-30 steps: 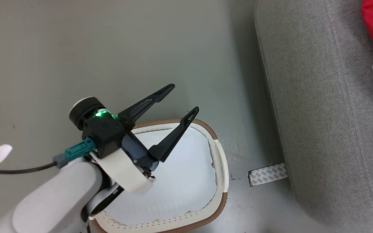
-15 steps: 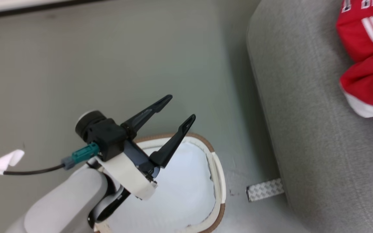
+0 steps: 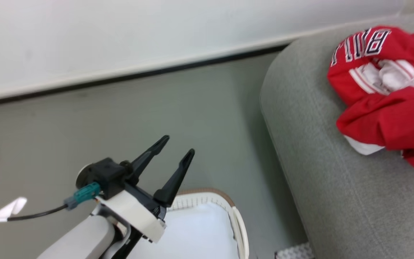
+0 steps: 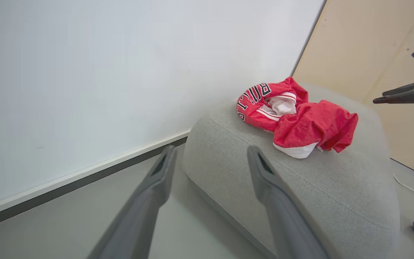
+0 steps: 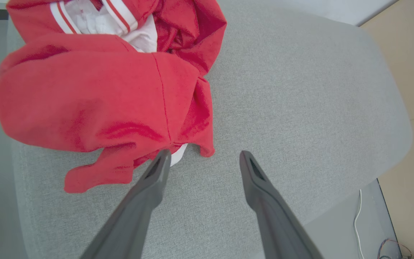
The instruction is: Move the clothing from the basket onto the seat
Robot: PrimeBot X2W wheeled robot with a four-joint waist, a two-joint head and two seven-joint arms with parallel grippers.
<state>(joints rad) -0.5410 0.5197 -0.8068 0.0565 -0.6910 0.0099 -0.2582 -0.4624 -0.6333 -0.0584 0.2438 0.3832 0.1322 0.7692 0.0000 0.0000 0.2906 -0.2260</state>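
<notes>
Red clothing (image 3: 383, 93) bunched on grey fabric seat (image 3: 336, 187), basket (image 3: 207, 196) on grey floor (image 3: 120, 118) beside seat, white wall (image 3: 120, 32) behind, left gripper (image 3: 178, 144) wide above basket, right gripper (image 5: 204, 153) wide, empty, over seat.

Grey seat (image 3: 336, 201) w/ red clothing (image 3: 390, 115) bunched atop; basket (image 3: 242, 230) on floor (image 3: 156, 108).

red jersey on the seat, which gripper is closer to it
Right. The right gripper is open just beside the red jersey, above the seat, one fingertip at its edge. The left gripper is open by the basket, off the seat.
</notes>
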